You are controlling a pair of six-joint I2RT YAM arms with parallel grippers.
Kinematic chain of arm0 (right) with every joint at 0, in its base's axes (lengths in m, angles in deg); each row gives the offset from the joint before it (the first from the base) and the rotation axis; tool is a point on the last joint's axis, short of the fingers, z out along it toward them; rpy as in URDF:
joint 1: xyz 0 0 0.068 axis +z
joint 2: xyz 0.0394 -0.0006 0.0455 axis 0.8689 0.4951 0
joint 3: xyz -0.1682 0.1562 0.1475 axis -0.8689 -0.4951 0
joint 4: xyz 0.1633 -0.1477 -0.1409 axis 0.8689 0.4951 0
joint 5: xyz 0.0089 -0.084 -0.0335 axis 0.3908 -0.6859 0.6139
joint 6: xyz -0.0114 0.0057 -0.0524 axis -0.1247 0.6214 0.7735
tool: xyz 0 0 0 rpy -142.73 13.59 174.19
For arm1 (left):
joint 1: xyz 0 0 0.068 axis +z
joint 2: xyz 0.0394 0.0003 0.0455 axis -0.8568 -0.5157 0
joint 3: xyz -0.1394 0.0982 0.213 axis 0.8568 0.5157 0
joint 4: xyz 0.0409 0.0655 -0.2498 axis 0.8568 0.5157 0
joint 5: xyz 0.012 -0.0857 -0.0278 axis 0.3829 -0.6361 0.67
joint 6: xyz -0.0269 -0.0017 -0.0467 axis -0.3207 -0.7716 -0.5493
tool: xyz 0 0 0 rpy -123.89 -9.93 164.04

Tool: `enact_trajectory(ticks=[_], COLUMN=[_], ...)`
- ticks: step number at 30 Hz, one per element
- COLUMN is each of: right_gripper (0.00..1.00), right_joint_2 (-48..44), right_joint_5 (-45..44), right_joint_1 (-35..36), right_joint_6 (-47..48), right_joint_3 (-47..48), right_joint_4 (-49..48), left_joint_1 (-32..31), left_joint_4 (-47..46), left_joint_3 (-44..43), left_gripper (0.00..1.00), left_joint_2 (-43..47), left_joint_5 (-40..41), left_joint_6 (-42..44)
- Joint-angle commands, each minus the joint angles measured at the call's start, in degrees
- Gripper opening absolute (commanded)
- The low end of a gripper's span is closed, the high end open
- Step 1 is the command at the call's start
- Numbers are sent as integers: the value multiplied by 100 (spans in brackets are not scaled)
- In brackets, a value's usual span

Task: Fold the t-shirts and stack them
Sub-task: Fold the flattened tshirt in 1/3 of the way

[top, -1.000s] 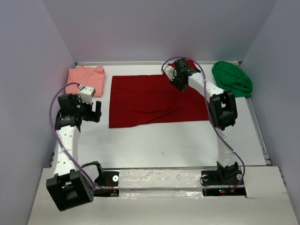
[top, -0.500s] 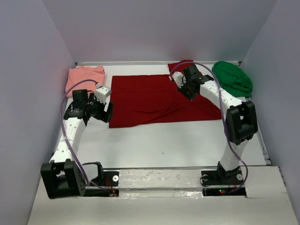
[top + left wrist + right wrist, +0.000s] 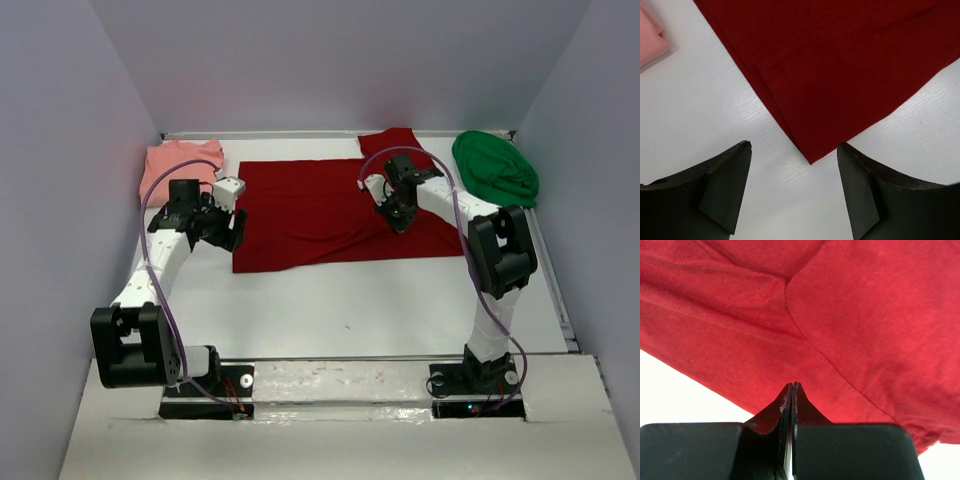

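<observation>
1. Since a second ago my left arm has swung in from the left side of the table (image 3: 350,300), and the left gripper (image 3: 236,229) now sits at the near-left corner of the dark red shirt (image 3: 310,210). The right gripper (image 3: 397,222) has come back from the shirt's far edge to a spot on its right half, and a red sleeve now shows at the far edge.
2. From the top camera, the dark red shirt lies spread flat across the middle of the table. The salmon-pink shirt (image 3: 175,165) lies folded in the far-left corner. The green shirt (image 3: 495,168) is bunched in the far-right corner. All three lie apart from one another.
3. On my left wrist camera, the left gripper (image 3: 792,147) has its fingers (image 3: 725,185) spread wide and nothing is between them. The pointed corner of the dark red shirt (image 3: 840,75) lies on the table (image 3: 700,100) just ahead of the gap. An edge of the salmon-pink shirt (image 3: 650,40) shows at the upper left.
4. On my right wrist camera, the right gripper (image 3: 791,385) has its fingers pressed tight together. Their tips point at the dark red shirt (image 3: 865,315), which is creased here, and bare table (image 3: 670,385) shows at the left. I cannot tell whether any cloth is caught between them.
</observation>
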Motion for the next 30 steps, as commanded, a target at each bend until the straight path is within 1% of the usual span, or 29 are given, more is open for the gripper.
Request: enact_trajectory(ticks=[1, 6, 12, 15, 18, 23, 25, 26, 28, 29, 30], right_gripper=[0, 0, 0, 0, 0, 0, 0, 0, 0, 0, 0], right_joint_2=[-36, -133, 43, 17, 43, 69, 86, 95, 95, 87, 87], right_joint_5=[271, 360, 351, 360, 316, 342, 342, 342, 342, 342, 333], right_joint_1=[-29, -29, -29, -29, -29, -29, -29, -29, -29, -29, -29], right_joint_6=[-136, -127, -197, -232, -276, -364, -425, -434, -469, -487, -496], right_joint_3=[-146, -472, -656, -727, -763, -833, -859, -877, -903, -921, -947], right_joint_4=[120, 68, -28, -108, -187, -292, -354, -371, -415, -433, -450], left_joint_1=[-219, -369, -519, -554, -659, -765, -809, -827, -853, -897, -915], left_joint_4=[-263, -482, -693, -729, -982, -1186, -1203, -1212, -1212, -1221, -1221], left_joint_3=[-350, -429, -518, -553, -491, -465, -517, -535, -605, -623, -640], left_gripper=[79, 77, 75, 72, 70, 66, 61, 56, 48, 41, 38], left_joint_2=[-152, -371, -705, -864, -952, -1154, -1321, -1356, -1497, -1532, -1593], left_joint_5=[193, 289, 368, 412, 631, 755, 747, 755, 738, 746, 755], left_joint_6=[-125, -143, -72, -63, -63, -2, 51, 59, 112, 130, 156])
